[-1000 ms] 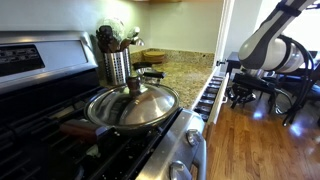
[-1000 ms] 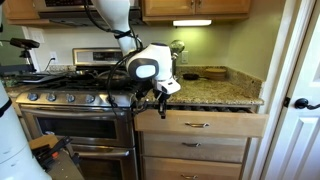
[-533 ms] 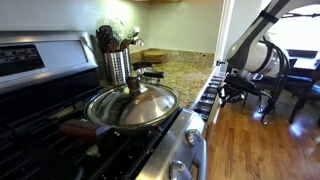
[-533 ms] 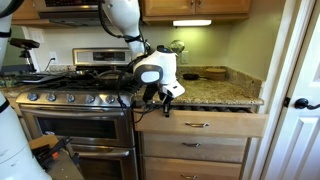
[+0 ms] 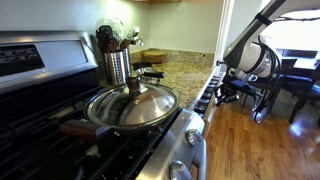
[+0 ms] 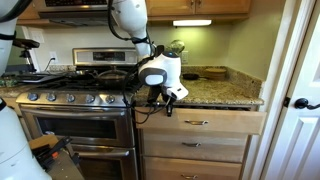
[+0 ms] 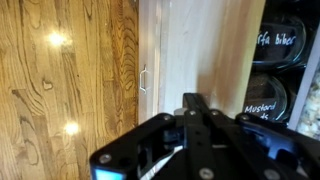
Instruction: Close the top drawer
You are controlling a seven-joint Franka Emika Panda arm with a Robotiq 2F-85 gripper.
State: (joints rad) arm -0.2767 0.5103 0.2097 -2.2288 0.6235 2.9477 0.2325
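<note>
The top drawer (image 6: 215,125) is a light wood front with a metal handle, under the granite counter beside the stove. It stands partly out, and in an exterior view (image 5: 208,98) its open top shows. In the wrist view, jars (image 7: 272,95) lie inside behind the drawer front (image 7: 200,50). My gripper (image 6: 165,104) is at the left end of the drawer front, against or very near it. Its fingers (image 7: 192,102) are shut together and hold nothing. It also shows in an exterior view (image 5: 224,90) at the drawer's edge.
A stove (image 6: 75,105) with a lidded pan (image 5: 132,105) stands next to the drawer. A utensil holder (image 5: 117,62) and a bowl (image 6: 213,72) are on the counter. Lower drawers (image 6: 200,150) sit below. A white door (image 6: 300,90) stands nearby, and a wood floor (image 7: 60,90) lies below.
My arm has moved in toward the cabinet and the gripper has stayed shut. The drawer front looks slightly further in.
</note>
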